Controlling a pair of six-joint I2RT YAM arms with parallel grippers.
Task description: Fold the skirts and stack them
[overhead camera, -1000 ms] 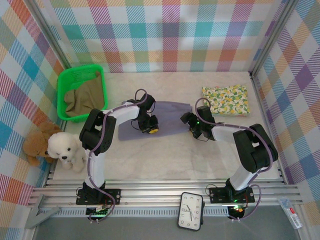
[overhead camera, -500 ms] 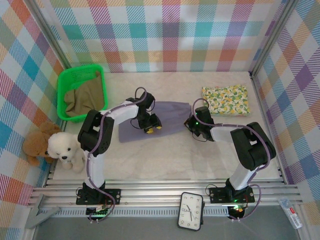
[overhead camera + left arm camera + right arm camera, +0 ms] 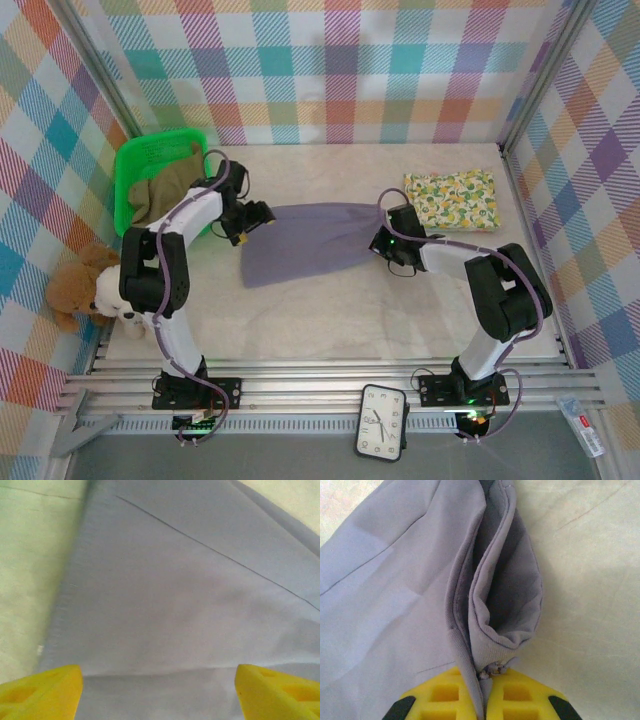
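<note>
A plain grey-lavender skirt (image 3: 310, 245) lies spread at the table's middle. My left gripper (image 3: 245, 222) hovers at its left edge, open; in the left wrist view the yellow fingertips (image 3: 40, 692) stand wide apart over the flat skirt (image 3: 175, 595). My right gripper (image 3: 388, 240) is shut on the skirt's right edge, and the right wrist view shows a bunched fold of skirt (image 3: 500, 610) pinched between its fingers (image 3: 520, 700). A folded floral skirt (image 3: 452, 198) lies at the back right. An olive-khaki skirt (image 3: 165, 195) sits in the green basket (image 3: 135, 160).
Two teddy bears, brown (image 3: 72, 285) and white (image 3: 125, 293), sit at the left edge below the basket. A clock (image 3: 382, 422) lies off the table's near rail. Plaid walls close in the back and both sides.
My left gripper let go at the skirt's middle, opened and swung left to its left edge. My right gripper shut on the right edge and held it in place. The skirt lies about as wide as before.
</note>
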